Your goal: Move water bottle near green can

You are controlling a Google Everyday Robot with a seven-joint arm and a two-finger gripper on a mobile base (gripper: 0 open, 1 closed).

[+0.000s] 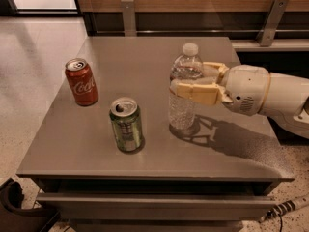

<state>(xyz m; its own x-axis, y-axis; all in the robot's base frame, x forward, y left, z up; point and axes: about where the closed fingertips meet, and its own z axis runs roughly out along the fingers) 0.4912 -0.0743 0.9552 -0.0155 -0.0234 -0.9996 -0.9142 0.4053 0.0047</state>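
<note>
The water bottle is clear with a white cap and stands upright in the middle of the grey table, its base at or just above the surface. My gripper comes in from the right and is shut on the bottle's upper body, one tan finger in front and one behind. The green can with a silver top stands to the left of the bottle and a little nearer the front edge, about a can's width away.
A red Coca-Cola can stands at the table's left side. My white arm reaches over the table's right edge. A wooden wall panel with metal brackets runs behind the table. A cable lies on the floor at lower right.
</note>
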